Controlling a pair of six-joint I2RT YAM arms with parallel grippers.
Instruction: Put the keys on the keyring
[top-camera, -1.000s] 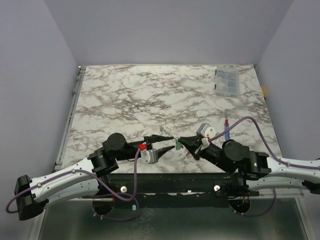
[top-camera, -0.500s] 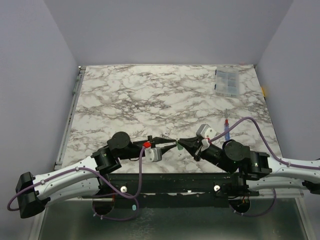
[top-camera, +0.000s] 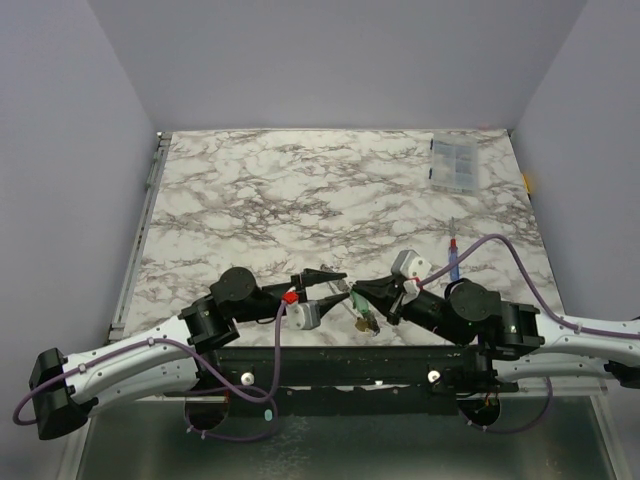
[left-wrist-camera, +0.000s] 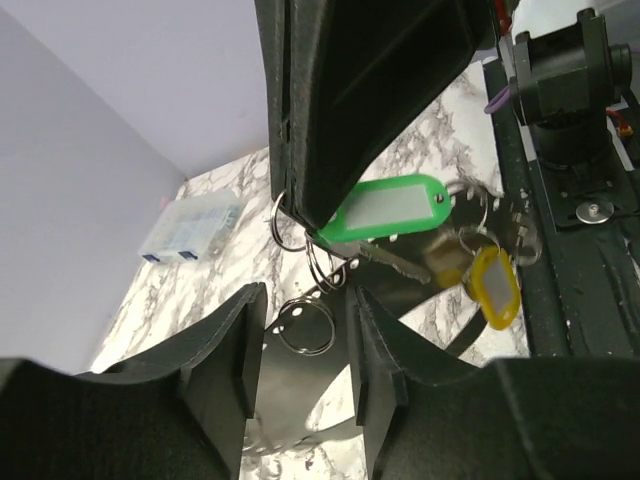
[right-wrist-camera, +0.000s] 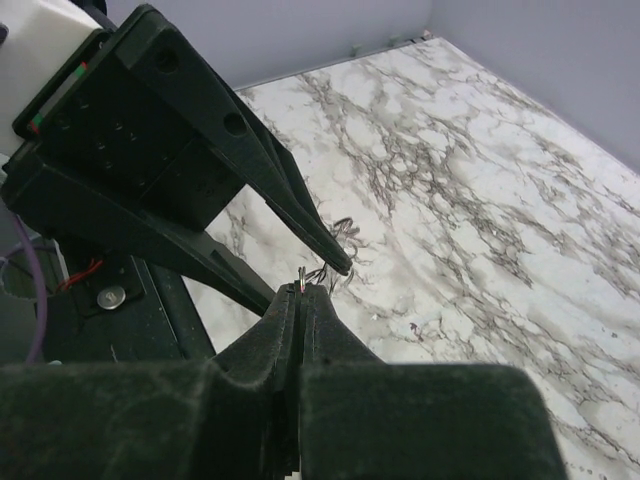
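Left gripper (top-camera: 338, 283) has released and gapes empty; right gripper (right-wrist-camera: 302, 292) stays pinched on the keyring (left-wrist-camera: 274, 220), green key (left-wrist-camera: 390, 208) and yellow key (left-wrist-camera: 493, 285) dangling.

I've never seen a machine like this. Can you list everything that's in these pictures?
table: one, white-and-grey marble, under everything
box: one, clear plastic, far right corner of the table
stick: one, blue with a red tip, on the table by the right arm
keyring: several linked silver rings, hanging between the grippers
green key: one, dangling in that bunch
yellow key: one, dangling lower in the bunch
left gripper: one, black, open beside the keyring
right gripper: one, black, shut on the keyring
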